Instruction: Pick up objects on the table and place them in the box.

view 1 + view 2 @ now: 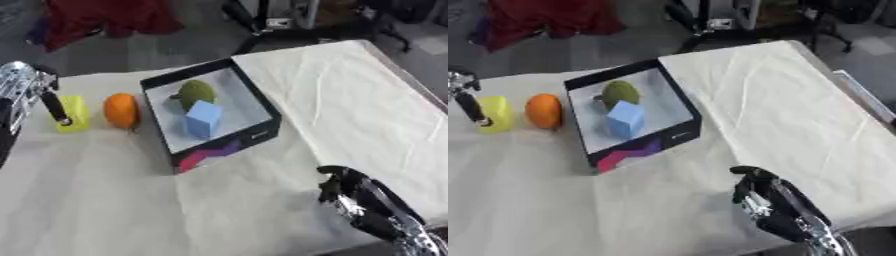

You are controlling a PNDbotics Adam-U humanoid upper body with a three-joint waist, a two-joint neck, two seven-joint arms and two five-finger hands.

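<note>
A black box point(262, 131) with a pale floor stands on the cloth-covered table, left of centre. Inside it lie a green round fruit point(196, 93) and a light blue cube point(203, 118). Left of the box sits an orange point(122, 110), and further left a yellow block point(73, 113). My left hand point(54, 106) comes in from the left edge, one dark finger reaching down in front of the yellow block; whether it touches the block I cannot tell. My right hand point(773, 204) hovers low at the front right, fingers curled, holding nothing.
The cream cloth point(350, 100) covers the table, whose right edge point(859, 95) runs diagonally. Behind the table are a red cloth point(105, 17) on the floor and a dark stand point(271, 25).
</note>
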